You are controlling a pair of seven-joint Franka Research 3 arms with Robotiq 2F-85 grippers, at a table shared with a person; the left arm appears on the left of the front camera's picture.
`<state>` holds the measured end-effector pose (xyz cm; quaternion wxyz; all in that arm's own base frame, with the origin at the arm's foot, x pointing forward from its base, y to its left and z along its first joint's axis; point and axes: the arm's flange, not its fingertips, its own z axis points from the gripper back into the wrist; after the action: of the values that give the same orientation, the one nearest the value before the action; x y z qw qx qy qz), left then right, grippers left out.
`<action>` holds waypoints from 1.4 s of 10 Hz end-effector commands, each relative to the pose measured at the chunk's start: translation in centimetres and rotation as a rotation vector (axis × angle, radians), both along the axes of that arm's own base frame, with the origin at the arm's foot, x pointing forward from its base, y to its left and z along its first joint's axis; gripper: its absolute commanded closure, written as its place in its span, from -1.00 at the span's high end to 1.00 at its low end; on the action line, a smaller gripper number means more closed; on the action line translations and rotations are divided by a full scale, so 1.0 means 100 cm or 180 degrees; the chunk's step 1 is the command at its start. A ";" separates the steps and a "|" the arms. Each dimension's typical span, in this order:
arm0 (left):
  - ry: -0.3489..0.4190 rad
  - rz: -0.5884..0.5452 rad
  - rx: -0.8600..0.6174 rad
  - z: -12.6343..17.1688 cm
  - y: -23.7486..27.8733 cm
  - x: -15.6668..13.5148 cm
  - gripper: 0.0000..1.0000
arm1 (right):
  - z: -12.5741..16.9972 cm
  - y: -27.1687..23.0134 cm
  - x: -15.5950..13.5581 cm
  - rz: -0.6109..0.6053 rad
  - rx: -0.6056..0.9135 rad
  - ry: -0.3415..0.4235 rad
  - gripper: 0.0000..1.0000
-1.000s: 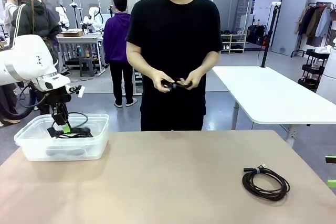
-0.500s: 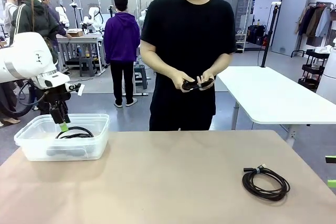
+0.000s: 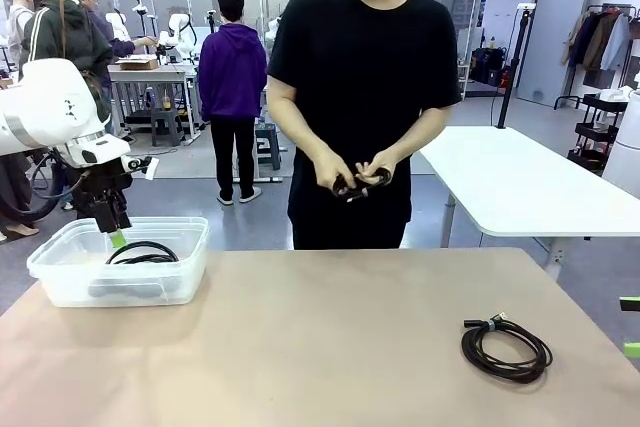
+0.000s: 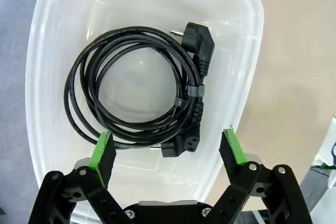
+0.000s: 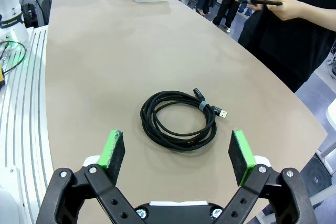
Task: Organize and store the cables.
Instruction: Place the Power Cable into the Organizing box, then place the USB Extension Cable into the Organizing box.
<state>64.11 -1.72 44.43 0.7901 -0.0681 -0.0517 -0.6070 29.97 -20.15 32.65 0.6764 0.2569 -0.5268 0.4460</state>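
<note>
Loose coil [image 5: 148,119] sits dead ahead of the wide-open right gripper [image 5: 177,145]; left gripper [image 4: 168,148], also open, hangs far off over the bin [image 4: 251,51].

Bright, even overhead light. Soft, faint shadow under the coiled cable [image 5: 178,120] on the bench [image 5: 94,66]. Focus sharp. Wrist views bow at the edges; clear bin [image 4: 248,51] glints slightly.
</note>
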 end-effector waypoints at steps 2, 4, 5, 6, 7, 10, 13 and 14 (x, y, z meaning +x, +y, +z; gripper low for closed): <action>0.0017 -0.0003 0.0002 -0.001 0.000 0.000 1.00 | 0.003 0.000 0.001 -0.0024 0.0034 -0.0004 1.00; 0.0017 -0.0003 0.0002 -0.001 0.000 0.000 1.00 | 0.003 0.000 0.001 -0.0024 0.0034 -0.0004 1.00; 0.0017 -0.0003 0.0002 -0.001 0.000 0.000 1.00 | 0.003 0.000 0.001 -0.0024 0.0034 -0.0004 1.00; 0.0017 -0.0003 0.0002 -0.001 0.000 0.000 1.00 | 0.003 0.000 0.001 -0.0024 0.0034 -0.0004 1.00; 0.0017 -0.0003 0.0002 -0.001 0.000 0.000 1.00 | 0.003 0.000 0.001 -0.0024 0.0034 -0.0004 1.00; 0.0017 -0.0003 0.0002 -0.001 0.000 0.000 1.00 | 0.003 0.000 0.001 -0.0024 0.0034 -0.0004 1.00; 0.0017 -0.0003 0.0002 -0.001 0.000 0.000 1.00 | 0.003 0.000 0.001 -0.0024 0.0034 -0.0004 1.00; 0.0017 -0.0003 0.0002 -0.001 0.000 0.000 1.00 | 0.003 0.000 0.001 -0.0024 0.0034 -0.0004 1.00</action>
<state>64.10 -1.89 44.40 0.7891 -0.0692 -0.0514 -0.6082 29.97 -20.15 32.65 0.6764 0.2569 -0.5268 0.4460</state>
